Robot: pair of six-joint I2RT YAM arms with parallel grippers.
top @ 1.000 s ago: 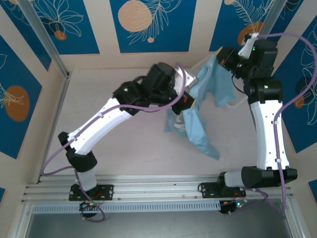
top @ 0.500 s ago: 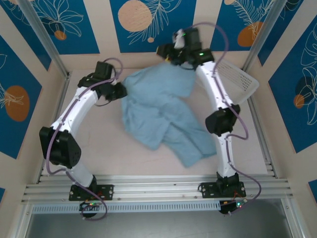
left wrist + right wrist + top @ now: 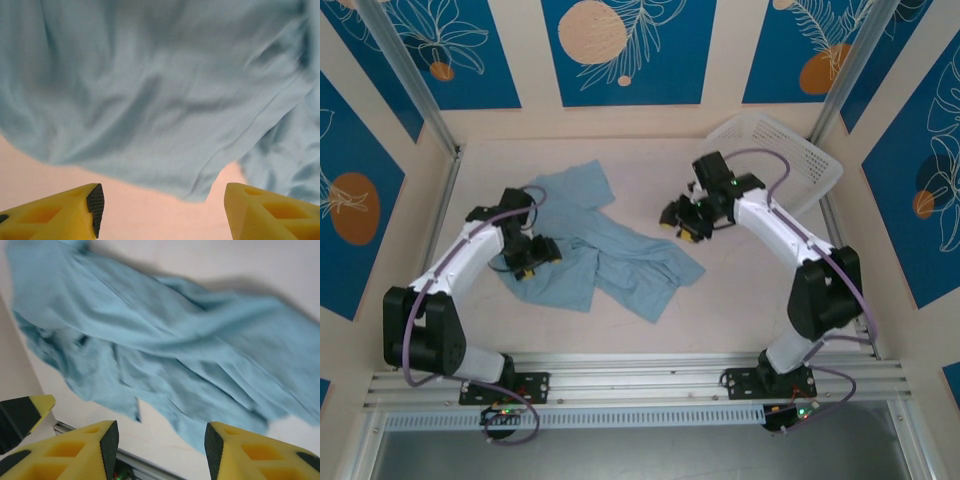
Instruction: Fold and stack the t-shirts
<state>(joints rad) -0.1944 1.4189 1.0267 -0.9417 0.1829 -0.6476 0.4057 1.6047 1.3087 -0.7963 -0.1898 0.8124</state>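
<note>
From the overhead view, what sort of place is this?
Likely an enclosed robot test cell, not a home: arms bolted to an aluminium rail, printed blue wall panels boxing in the table, a t-shirt and basket as props.

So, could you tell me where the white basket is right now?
In the top view, the white perforated basket sits in the table's far right corner, just beyond the right gripper.

Pale beige table (image 3: 740,300), even light, soft shadows. Cream far wall (image 3: 728,70) with 3 blue panels (image 3: 660,60): white leaf outlines, orange discs (image 3: 592,30). Similar panels on left, right side walls. 2 slanted aluminium posts (image 3: 410,75) at far corners. Ribbed aluminium rail (image 3: 640,370) along near edge, slotted grey strip (image 3: 620,418) nearer.
</note>
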